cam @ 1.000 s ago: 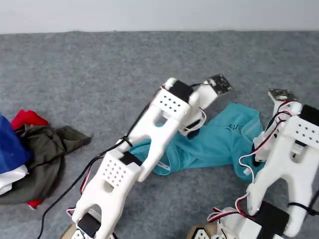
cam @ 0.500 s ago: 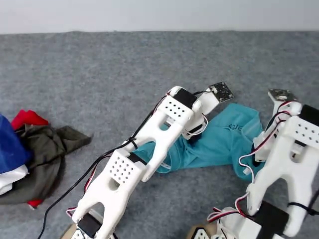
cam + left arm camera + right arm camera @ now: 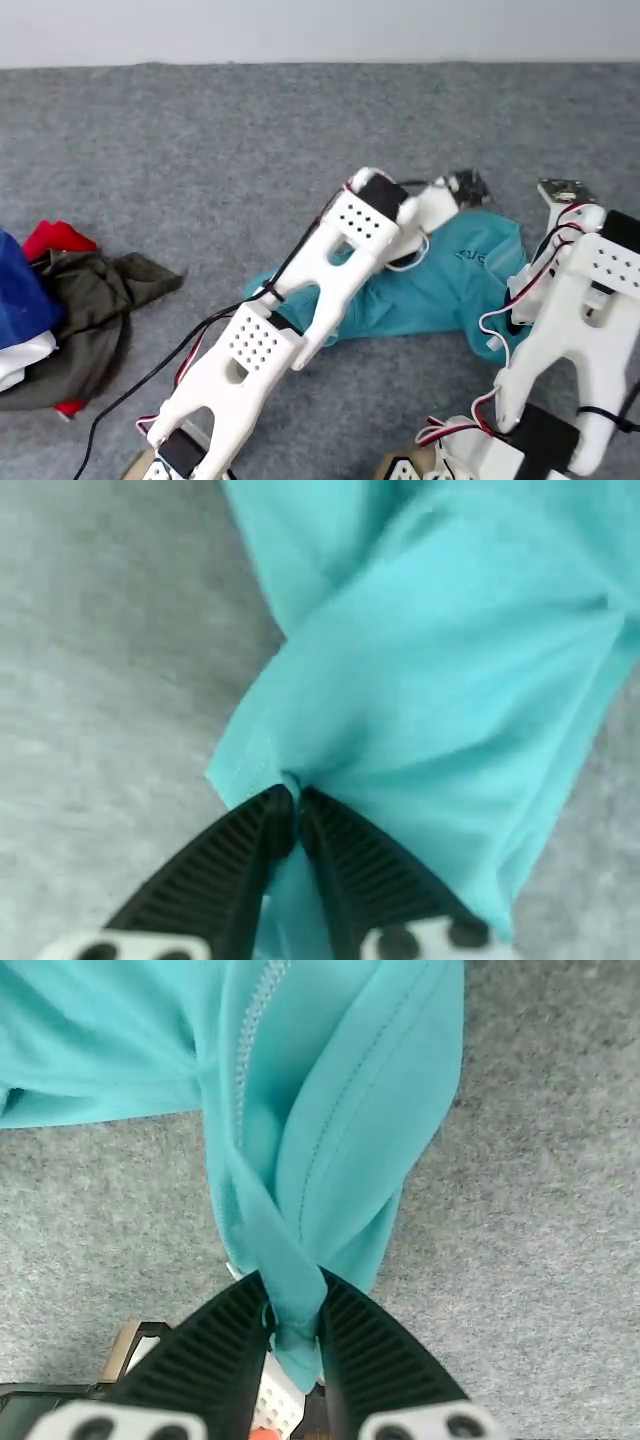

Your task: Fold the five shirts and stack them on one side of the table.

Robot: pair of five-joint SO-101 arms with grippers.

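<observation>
Folds and creases all over this one: the crumpled teal cotton shirt (image 3: 445,290) lies strung out in a long rumpled band on the grey carpet-like desk (image 3: 200,150), right of the middle, spanning the gap between the two white arms. The left gripper (image 3: 295,800) is clenched on a corner of it, black ribbed fingers (image 3: 345,855) pinching a thin tuck of cloth just at the hem. The right gripper (image 3: 293,1295) is clamped on the other end, a thick twist of teal squeezed between its fingers with a stitched seam running up from the grip. Compared with a second ago, the white left arm (image 3: 330,260) has stretched out and swung toward the white right arm (image 3: 580,300), its wrist now over the upper edge of the shirt, while the right arm has not budged. Far off at the left edge sits the heap of other shirts (image 3: 85,320), blue and white on top of olive with red peeking out. That heap is cut off by the frame, so how many garments are in it is hard to tell. In the high view both grips are tucked under the arms' own bodies, and the right arm runs off the right edge.
</observation>
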